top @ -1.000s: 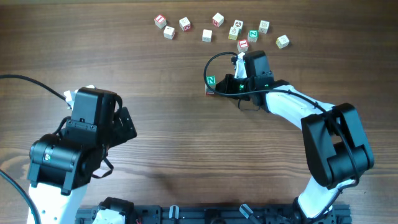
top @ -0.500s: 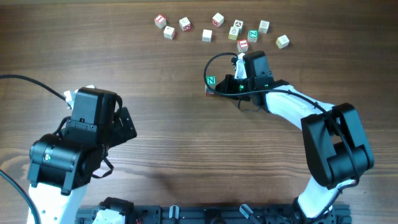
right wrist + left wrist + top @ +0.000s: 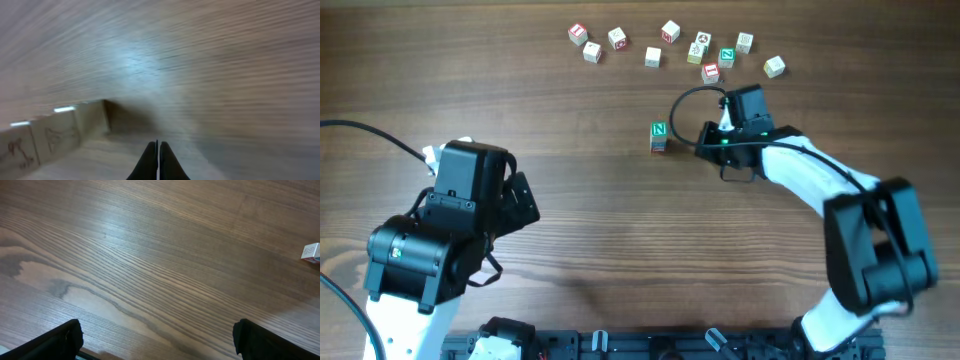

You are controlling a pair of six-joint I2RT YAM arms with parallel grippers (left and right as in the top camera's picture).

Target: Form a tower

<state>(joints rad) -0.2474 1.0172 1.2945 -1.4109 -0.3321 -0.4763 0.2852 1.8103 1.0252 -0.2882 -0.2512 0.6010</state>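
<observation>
Now the tower (image 3: 659,136) stands by itself on the table (image 3: 620,250), just below the row of loose cubes (image 3: 670,45), green N face up; a second ago my right gripper (image 3: 704,141) was against its right side, and it has since drawn back to the right, leaving bare wood between them; the stack has not shifted or tipped, so I judge the top cube released and the placement sound. The right gripper's fingers are pressed together with nothing between them; the left gripper (image 3: 523,200) hangs well apart at the lower left, spread as wide as it goes, empty, and unmoved over the same second.

From overhead I get the whole layout, tower, gap and cubes, but not how the fingertips meet. The right wrist view, smeared by motion, shows two dark tips (image 3: 150,162) closed over the wood, and pale block faces (image 3: 50,140) at lower left that I cannot identify for certain. The left wrist view shows its own fingertips (image 3: 65,337) far apart over bare grain, with a single cube (image 3: 311,252) at the right edge; which one, I cannot tell.
</observation>
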